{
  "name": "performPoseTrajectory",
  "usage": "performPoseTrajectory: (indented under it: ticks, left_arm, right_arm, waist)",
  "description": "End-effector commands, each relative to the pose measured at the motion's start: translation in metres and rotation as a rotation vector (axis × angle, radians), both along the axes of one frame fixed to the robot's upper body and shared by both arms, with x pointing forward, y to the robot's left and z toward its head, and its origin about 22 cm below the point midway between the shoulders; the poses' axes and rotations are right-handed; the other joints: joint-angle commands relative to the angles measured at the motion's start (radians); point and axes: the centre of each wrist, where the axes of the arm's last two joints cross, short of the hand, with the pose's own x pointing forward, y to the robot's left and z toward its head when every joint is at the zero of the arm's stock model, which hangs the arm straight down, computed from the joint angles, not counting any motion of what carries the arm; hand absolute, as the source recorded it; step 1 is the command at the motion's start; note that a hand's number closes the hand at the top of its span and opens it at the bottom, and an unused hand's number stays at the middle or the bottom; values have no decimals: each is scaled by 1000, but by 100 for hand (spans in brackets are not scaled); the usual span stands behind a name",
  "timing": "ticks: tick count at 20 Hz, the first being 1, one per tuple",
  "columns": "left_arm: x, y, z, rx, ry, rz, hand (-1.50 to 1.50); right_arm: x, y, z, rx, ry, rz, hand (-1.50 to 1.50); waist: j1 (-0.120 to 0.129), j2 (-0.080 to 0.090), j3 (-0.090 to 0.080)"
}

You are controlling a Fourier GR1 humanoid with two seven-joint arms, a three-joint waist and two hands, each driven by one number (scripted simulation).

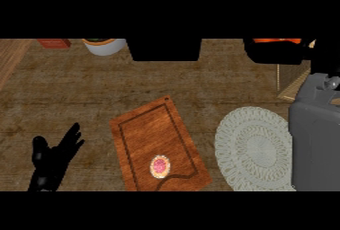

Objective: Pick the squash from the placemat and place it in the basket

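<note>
Past pick-up: holding squash in curled right hand beside basket, off placemat (left hand resting, fingers straight); yet to release.

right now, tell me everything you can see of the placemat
The placemat is round and off-white, with a lacy woven look in rings around a plainer middle. It lies flat on the brown counter, just right of the wooden board. The grey right forearm covers its right edge. Nothing shows on its visible part.
</note>
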Motion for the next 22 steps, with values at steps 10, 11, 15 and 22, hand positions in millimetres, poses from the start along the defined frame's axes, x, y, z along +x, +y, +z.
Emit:
performPoseTrajectory:
  ticks: [10,11,15,22]
  left_arm:
    - [-2,-9,-17,-16,66,11,0]
    - [-11,17,-18,-37,89,-10,0]
    - [-8,5,-23,5,79,-5,0]
    - [-6,-11,-20,3,76,4,0]
  right_arm:
    - [34,-98,71,24,20,-145,150]
    - [36,-107,61,26,24,-149,150]
    - [58,-128,41,-22,52,-175,150]
    - [76,-163,13,49,24,-158,150]
  waist:
    - [8,12,-9]
    - [9,12,-9]
    - [13,14,-9]
    - [18,16,-8]
